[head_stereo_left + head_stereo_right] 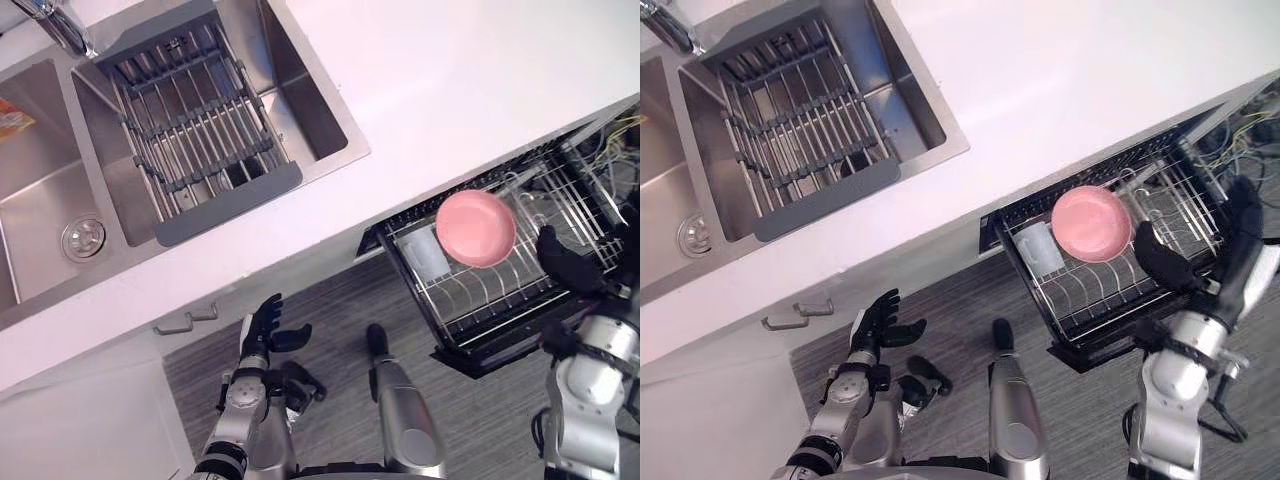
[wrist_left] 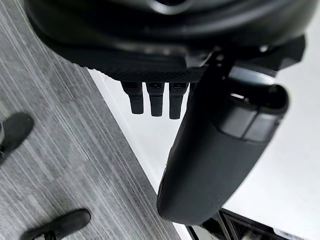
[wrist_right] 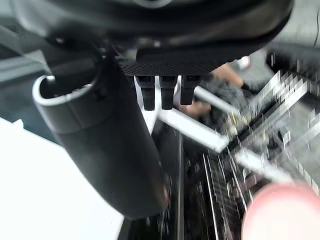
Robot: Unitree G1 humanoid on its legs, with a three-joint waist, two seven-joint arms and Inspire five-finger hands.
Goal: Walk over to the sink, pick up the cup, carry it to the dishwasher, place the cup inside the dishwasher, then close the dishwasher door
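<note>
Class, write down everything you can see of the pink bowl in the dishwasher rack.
The pink bowl is round, plain and smooth, seemingly plastic. It leans tilted among the wire prongs of the pulled-out dishwasher rack, its broad face turned upward. A white cup sits beside it on the robot's left; whether they touch is unclear. The open right hand hovers on its other side, apart from it.

drainer rack (image 1: 190,130): grey, slatted, near chrome faucet (image 1: 60,25) | countertop (image 1: 450,90): white | cabinet handle (image 1: 188,320): metal bar, below countertop edge | floor (image 1: 330,300): grey planks
</note>
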